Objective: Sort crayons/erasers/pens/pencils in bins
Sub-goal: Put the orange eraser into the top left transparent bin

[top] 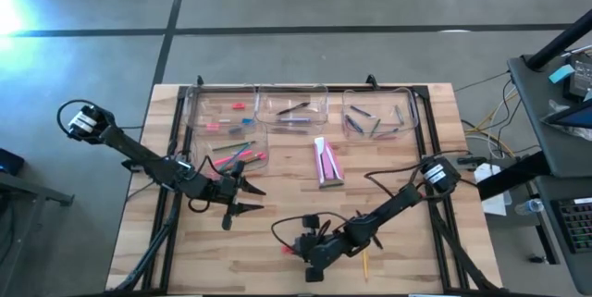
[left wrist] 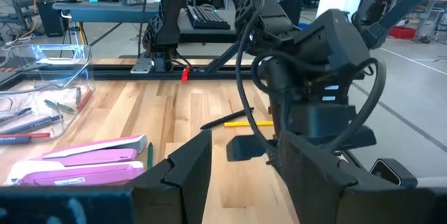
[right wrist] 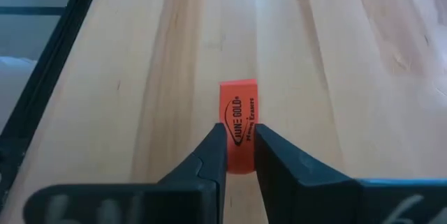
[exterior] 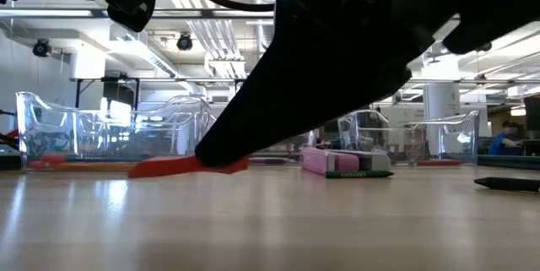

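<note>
Wooden bench [top: 277, 241] under workshop lights: most sticks already lie in the bins [top: 294, 112] along the far side, so sorting looks well along; a yellow pencil [top: 364, 262] and a pink box [top: 326, 161] remain out. Right claw [right wrist: 239, 147] grips the orange-red eraser [right wrist: 238, 116] at the near edge, lying flat, long axis running straight out from the fingers. Left claw [top: 242, 199] waits left of it, released.
</note>
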